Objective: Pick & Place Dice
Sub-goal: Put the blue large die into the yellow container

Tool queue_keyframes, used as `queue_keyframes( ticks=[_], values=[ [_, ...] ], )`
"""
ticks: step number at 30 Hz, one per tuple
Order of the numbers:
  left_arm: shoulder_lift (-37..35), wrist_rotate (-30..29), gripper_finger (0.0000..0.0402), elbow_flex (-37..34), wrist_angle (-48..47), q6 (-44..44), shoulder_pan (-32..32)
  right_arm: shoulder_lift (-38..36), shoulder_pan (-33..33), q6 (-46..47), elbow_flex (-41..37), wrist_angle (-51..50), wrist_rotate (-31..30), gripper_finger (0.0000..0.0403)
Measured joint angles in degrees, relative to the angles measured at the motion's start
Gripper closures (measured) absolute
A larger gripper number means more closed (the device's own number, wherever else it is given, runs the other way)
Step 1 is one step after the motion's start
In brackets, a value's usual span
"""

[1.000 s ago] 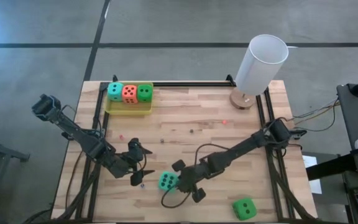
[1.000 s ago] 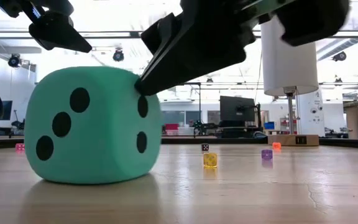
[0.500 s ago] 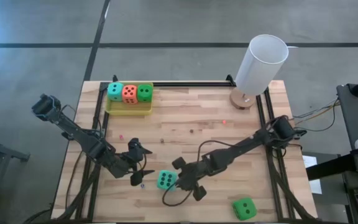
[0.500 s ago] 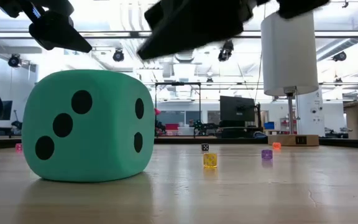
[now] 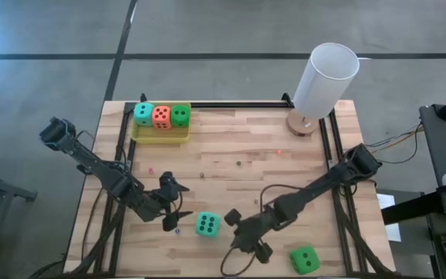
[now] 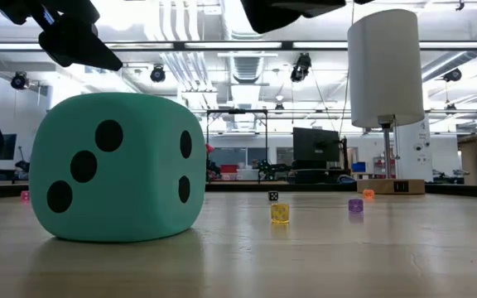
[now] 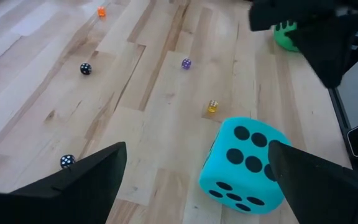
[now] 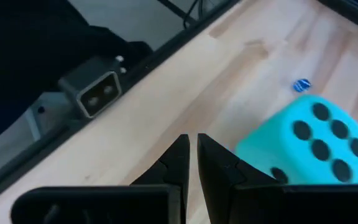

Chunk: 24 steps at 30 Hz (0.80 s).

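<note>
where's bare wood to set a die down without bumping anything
Widest free patch: mid-table, bordered by the yellow tray, the white cylinder's base and the arms; only tiny dice dot it. The near edge is crowded: left end effector, open, beside the teal die, right end effector, shut, then the green die.

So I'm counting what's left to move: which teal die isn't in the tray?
The teal die lying loose on the table between both arms; the other teal die sits in the yellow tray.

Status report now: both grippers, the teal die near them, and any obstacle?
Left gripper open, beside teal die. Right gripper shut, empty, on its other side. Die sits free on table. Tiny dice scattered around.
</note>
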<state>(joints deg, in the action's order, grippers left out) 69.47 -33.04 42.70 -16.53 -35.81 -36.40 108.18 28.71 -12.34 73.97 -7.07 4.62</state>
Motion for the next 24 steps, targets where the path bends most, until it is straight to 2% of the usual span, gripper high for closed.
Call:
queue_keyframes(
  ticks=[9, 24],
  values=[
    [0.0, -0.2, 0.0008, 0.0, 0.0, -0.2, 0.0, 1.7, 1.2, 0.4, -1.4, 0.5, -0.1, 0.0374],
    [0.0, -0.4, 0.0007, 0.0, -0.1, -0.2, 0.0, 4.7, 1.0, 0.3, -2.4, 7.0, -0.1, 0.0374]
  ],
)
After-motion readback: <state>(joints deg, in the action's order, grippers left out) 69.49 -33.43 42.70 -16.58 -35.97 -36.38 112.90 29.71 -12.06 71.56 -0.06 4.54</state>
